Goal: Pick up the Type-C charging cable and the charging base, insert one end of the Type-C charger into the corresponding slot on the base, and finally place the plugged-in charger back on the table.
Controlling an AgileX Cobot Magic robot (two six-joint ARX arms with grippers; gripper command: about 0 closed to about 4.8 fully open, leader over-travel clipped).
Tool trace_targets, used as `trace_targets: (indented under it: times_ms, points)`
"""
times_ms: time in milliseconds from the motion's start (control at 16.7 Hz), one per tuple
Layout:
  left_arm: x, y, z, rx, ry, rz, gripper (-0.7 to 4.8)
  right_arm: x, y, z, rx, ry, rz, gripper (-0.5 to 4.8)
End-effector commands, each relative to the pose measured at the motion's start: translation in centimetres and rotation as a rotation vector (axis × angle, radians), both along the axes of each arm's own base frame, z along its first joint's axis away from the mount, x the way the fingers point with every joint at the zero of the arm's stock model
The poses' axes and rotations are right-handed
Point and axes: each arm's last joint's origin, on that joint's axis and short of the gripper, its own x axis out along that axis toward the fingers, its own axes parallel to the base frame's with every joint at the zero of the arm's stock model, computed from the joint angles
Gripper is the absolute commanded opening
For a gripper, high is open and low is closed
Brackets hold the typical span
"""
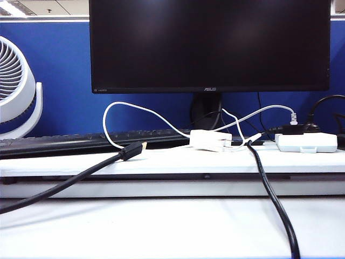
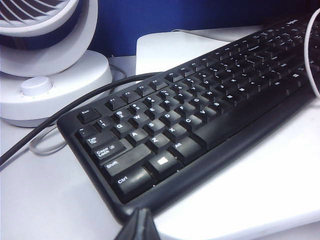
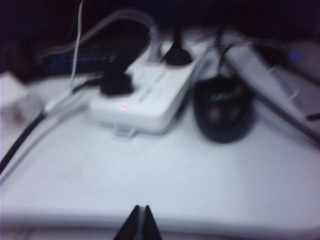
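The charging base (image 1: 207, 140), a small white block, lies on the raised shelf of the table (image 1: 161, 162) below the monitor. The Type-C charging cable (image 1: 140, 109) loops up from the shelf and runs down to the base's left side; I cannot tell whether it is plugged in. In the right wrist view the base (image 3: 12, 102) shows blurred at the edge, with the thin white cable (image 3: 77, 40) above it. My left gripper (image 2: 140, 214) is shut and empty, in front of the keyboard's corner. My right gripper (image 3: 139, 210) is shut and empty, low before the shelf edge. Neither gripper appears in the exterior view.
A black keyboard (image 2: 200, 105) and a white fan (image 1: 16, 86) are at the left. A thick black cable with a gold-tipped plug (image 1: 132, 150) lies over the shelf. A white power strip (image 3: 145, 100), a black mouse (image 3: 222, 110) and another black cable (image 1: 272, 194) are at the right. A monitor (image 1: 210, 43) stands behind.
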Motion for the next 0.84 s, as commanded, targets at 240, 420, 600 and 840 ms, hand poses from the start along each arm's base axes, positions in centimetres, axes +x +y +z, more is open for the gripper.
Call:
trace_targets:
  times_ms: [240, 420, 600, 840]
  points:
    - [-0.02, 0.01, -0.18, 0.006, 0.016, 0.002, -0.05, 0.16, -1.36, -0.32, -0.124, 0.017, -0.121, -0.01]
    - [-0.02, 0.01, -0.18, 0.006, 0.016, 0.002, -0.05, 0.16, -1.37, -0.31, -0.144, 0.016, -0.119, -0.01]
    - [-0.02, 0.01, -0.18, 0.006, 0.016, 0.002, -0.05, 0.16, -1.36, -0.31, -0.144, 0.016, -0.118, -0.01]
    - [-0.02, 0.01, -0.18, 0.006, 0.016, 0.002, -0.05, 0.16, -1.36, -0.31, -0.144, 0.016, -0.118, -0.01]
